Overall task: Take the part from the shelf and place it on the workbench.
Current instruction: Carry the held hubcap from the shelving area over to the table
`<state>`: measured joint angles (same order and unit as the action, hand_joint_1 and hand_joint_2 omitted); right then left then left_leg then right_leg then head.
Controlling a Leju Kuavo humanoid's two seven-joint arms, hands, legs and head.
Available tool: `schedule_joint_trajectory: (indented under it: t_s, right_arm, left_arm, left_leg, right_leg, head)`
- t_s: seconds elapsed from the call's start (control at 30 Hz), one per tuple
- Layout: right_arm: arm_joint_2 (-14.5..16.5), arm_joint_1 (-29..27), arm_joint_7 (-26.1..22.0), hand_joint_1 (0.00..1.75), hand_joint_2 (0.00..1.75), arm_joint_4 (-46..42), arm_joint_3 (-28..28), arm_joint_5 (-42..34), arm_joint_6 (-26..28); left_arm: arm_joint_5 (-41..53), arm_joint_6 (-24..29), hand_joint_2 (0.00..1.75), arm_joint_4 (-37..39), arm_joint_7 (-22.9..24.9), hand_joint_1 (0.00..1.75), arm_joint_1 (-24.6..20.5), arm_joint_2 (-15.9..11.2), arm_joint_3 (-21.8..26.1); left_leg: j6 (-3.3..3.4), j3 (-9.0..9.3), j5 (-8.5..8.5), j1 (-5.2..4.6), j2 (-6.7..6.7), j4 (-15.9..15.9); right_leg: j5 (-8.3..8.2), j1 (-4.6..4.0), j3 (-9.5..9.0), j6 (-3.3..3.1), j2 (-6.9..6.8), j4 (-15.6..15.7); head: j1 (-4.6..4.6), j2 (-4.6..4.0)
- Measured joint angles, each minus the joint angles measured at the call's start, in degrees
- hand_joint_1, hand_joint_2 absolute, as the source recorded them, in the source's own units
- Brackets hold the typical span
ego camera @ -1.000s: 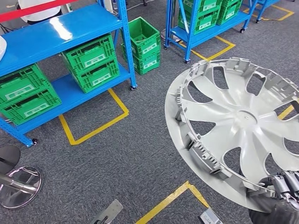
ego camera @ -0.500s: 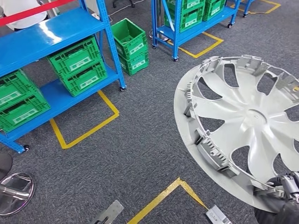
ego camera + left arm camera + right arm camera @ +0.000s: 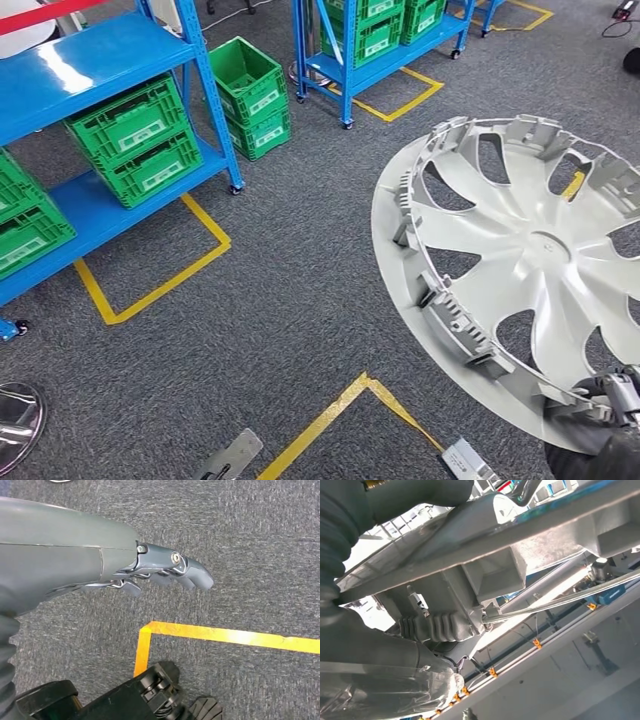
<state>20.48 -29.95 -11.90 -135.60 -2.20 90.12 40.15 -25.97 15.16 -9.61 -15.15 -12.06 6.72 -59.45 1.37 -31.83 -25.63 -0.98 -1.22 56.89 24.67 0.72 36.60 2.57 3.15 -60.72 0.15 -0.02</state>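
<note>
Down at the lower right of the head view, the right hand [image 3: 607, 400] grips the near rim of the wheel cover [image 3: 528, 260], its dark fingers [image 3: 596, 385] curled over the edge. That big pale grey wheel cover is held up in the air over the carpet floor [image 3: 302, 290], tilted so its ribbed back side with curved spokes, cut-outs and clips faces the camera, and it spreads up and to the left from the hand. From the right wrist view the wheel cover [image 3: 501, 545] sits right against the hand [image 3: 433, 627], though this close and blurry I can only make out that a ribbed grey part presses on its moulded rim. The left hand [image 3: 166, 572] hangs over the carpet with nothing in it, its fingers loosely bent and close side by side, just above a corner of yellow floor tape [image 3: 226, 635]. Well apart from the wheel cover, on the far left, stands a blue shelf [image 3: 98, 60] with green crates [image 3: 136, 140] on its lower level, and more green crates [image 3: 253, 95] stand stacked on the floor beside it. A second blue shelf [image 3: 362, 70] stands further back.
</note>
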Motion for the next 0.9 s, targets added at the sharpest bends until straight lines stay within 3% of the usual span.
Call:
schedule_joint_trajectory:
  t_s: [0.07,0.13,0.17,0.2,0.23,0.3,0.37,0.47,0.53,0.63,0.67,0.7,0.73,0.83,0.9]
  right_arm:
    - [0.00,0.08,0.16,1.75,1.75,-0.04,0.01,-0.01,0.00]
    - [0.00,0.15,0.26,1.75,1.75,-0.07,0.02,-0.01,0.00]
    - [0.00,0.13,0.27,1.75,1.75,-0.06,0.02,-0.01,0.00]
    - [0.00,0.09,0.27,1.75,1.75,-0.06,0.03,0.00,0.00]
    - [0.00,0.07,0.28,1.75,1.75,-0.07,0.05,0.00,0.00]
    - [-0.01,0.11,0.31,1.75,1.75,-0.08,0.09,-0.01,0.00]
    - [-0.01,0.14,0.31,1.75,1.75,-0.10,0.14,-0.02,0.00]
    - [0.00,0.12,0.24,1.75,1.75,-0.11,0.27,-0.01,0.00]
    - [0.00,0.16,0.06,1.75,1.75,-0.11,0.33,0.00,0.00]
    - [0.00,0.23,-0.17,1.75,1.75,-0.10,0.32,0.00,0.00]
    - [0.00,0.25,-0.22,1.75,1.75,-0.07,0.32,0.01,0.00]
    - [0.00,0.31,-0.27,1.75,1.75,0.01,0.28,0.01,0.00]
    - [-0.01,0.47,-0.33,1.75,1.75,0.13,0.19,0.02,0.00]
    - [-0.02,1.82,-0.57,1.75,1.75,0.89,-0.32,0.02,-0.01]
    - [-0.02,3.08,-0.75,1.75,1.75,1.54,-0.52,0.02,-0.02]
  left_arm:
    - [0.01,0.05,1.75,-0.01,0.00,0.00,0.06,0.19,0.01]
    - [0.01,0.09,1.75,-0.01,0.01,0.00,0.25,0.22,0.02]
    - [0.01,0.09,1.75,-0.01,0.01,0.00,0.35,0.25,0.01]
    - [0.01,0.09,1.75,-0.01,0.01,0.00,0.41,0.28,0.01]
    - [0.01,0.09,1.75,-0.01,0.01,0.00,0.44,0.32,0.00]
    - [0.00,0.09,1.75,-0.01,0.01,0.00,0.42,0.35,0.00]
    - [-0.03,0.08,1.75,-0.01,0.00,0.00,0.41,0.30,0.01]
    - [-0.08,0.04,1.75,-0.01,-0.01,0.00,0.40,0.25,0.03]
    - [-0.14,0.03,1.75,-0.01,-0.02,0.00,0.34,0.24,0.04]
    - [-0.28,0.02,1.75,-0.01,-0.02,0.00,0.36,0.20,0.04]
    - [-0.33,-0.01,1.75,-0.01,-0.02,0.00,0.41,0.15,0.04]
    - [-0.41,-0.03,1.75,-0.01,-0.02,0.00,0.44,0.07,0.04]
    - [-0.57,-0.09,1.75,-0.01,-0.02,0.00,0.44,-0.05,0.07]
    - [-1.30,-0.59,1.75,-0.01,-0.06,0.00,0.19,-0.60,0.39]
    - [-1.64,-1.02,1.75,-0.01,-0.10,0.00,-0.02,-0.99,0.65]
  left_leg:
    - [0.14,0.14,0.48,0.26,0.59,-0.51]
    - [0.30,0.09,0.51,0.24,1.28,-0.52]
    - [0.30,0.08,0.51,0.23,1.66,-0.51]
    - [0.30,0.07,0.51,0.24,2.00,-0.48]
    - [0.26,0.10,0.49,0.27,2.27,-0.44]
    - [-0.06,0.16,0.32,0.21,2.69,-0.21]
    - [-0.57,0.08,0.10,-0.11,2.93,0.20]
    - [-1.22,-0.05,0.10,-0.22,3.21,0.37]
    - [-1.85,-0.81,-1.45,-0.04,2.61,2.14]
    - [-2.60,-5.59,-7.00,0.33,1.63,12.50]
    - [-2.68,-7.14,-8.05,0.45,1.60,15.71]
    - [-2.69,-7.81,-7.94,0.55,1.58,17.03]
    - [-2.65,-7.34,-6.67,0.63,1.52,16.02]
    - [-2.42,-1.92,-1.03,0.89,0.19,4.85]
    - [-2.22,-0.17,-0.14,0.90,-0.89,0.70]
  right_leg:
    - [2.67,-0.08,2.02,0.49,-1.51,-4.23]
    - [6.44,-0.06,5.11,1.01,-2.54,-11.69]
    - [7.40,-0.05,6.17,1.19,-2.69,-14.39]
    - [7.25,-0.03,6.20,1.33,-2.76,-14.99]
    - [6.06,-0.01,5.01,1.41,-2.90,-13.16]
    - [2.96,-0.01,0.40,1.49,-3.94,-5.21]
    - [1.59,0.01,-2.71,0.84,-4.58,0.18]
    - [1.32,-0.02,-2.85,-0.59,-3.85,0.80]
    - [1.04,0.14,-2.69,-1.29,-3.41,0.94]
    - [0.75,0.30,-2.23,-1.89,-2.72,0.99]
    - [0.68,0.31,-2.07,-1.94,-2.42,0.99]
    - [0.61,0.33,-1.96,-1.95,-2.08,0.99]
    - [0.54,0.37,-1.92,-1.90,-1.71,0.99]
    - [0.27,0.49,-1.77,-1.43,-0.52,0.93]
    - [-0.11,0.54,-1.37,-0.74,0.14,1.03]
  head:
    - [0.28,0.00]
    - [0.48,0.00]
    - [0.48,0.00]
    - [0.51,0.00]
    - [0.51,0.00]
    - [0.54,0.00]
    - [0.41,0.00]
    - [0.21,0.00]
    - [0.10,0.00]
    - [-0.07,0.00]
    - [-0.07,0.00]
    - [-0.07,0.00]
    - [-0.05,0.00]
    - [-0.07,0.00]
    - [-0.06,0.00]
